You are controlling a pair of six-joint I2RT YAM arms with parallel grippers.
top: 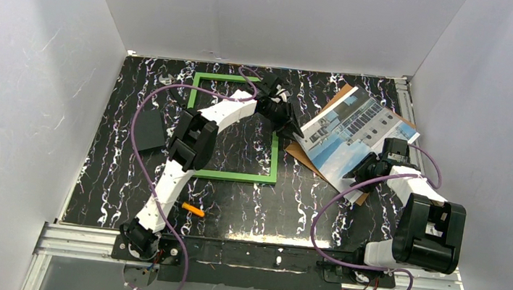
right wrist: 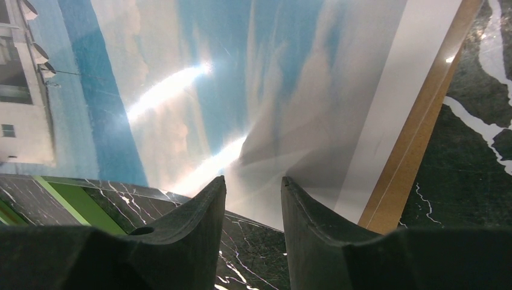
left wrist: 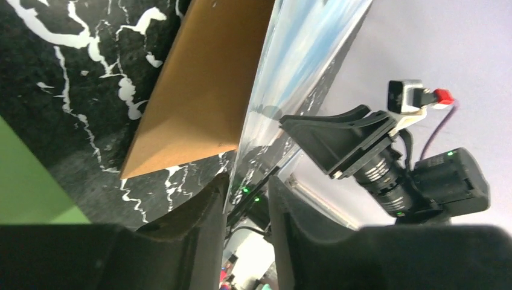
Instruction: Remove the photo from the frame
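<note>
Nearest the lens, the left gripper (left wrist: pixel 247 188) is filling the bottom of its wrist view. Its jaws are standing narrow with the thin edge of the photo (left wrist: pixel 302 54) running down between them, and I cannot tell whether they are pinching it. In the overhead view the photo is lying at the upper right, outside the frame (top: pixel 235 177) and partly over the brown backing board (top: pixel 338 96). In the left wrist view its near edge is appearing to stand clear of that board. It is looking light, thin and glossy, so it is probably going to bend easily, slip under a loose pinch and crease under a hard one. A hold on the pale margin at a corner is looking safest. The right gripper (right wrist: pixel 252 184) is sitting at the photo's lower edge with its jaws half apart; contact is not showing, so I cannot tell whether it is holding anything. The frame is lying flat at the upper centre of the counter (top: pixel 246 213), with dark counter showing through its opening. The left arm is covering the frame's upper right corner, and glare is washing out much of the print.
</note>
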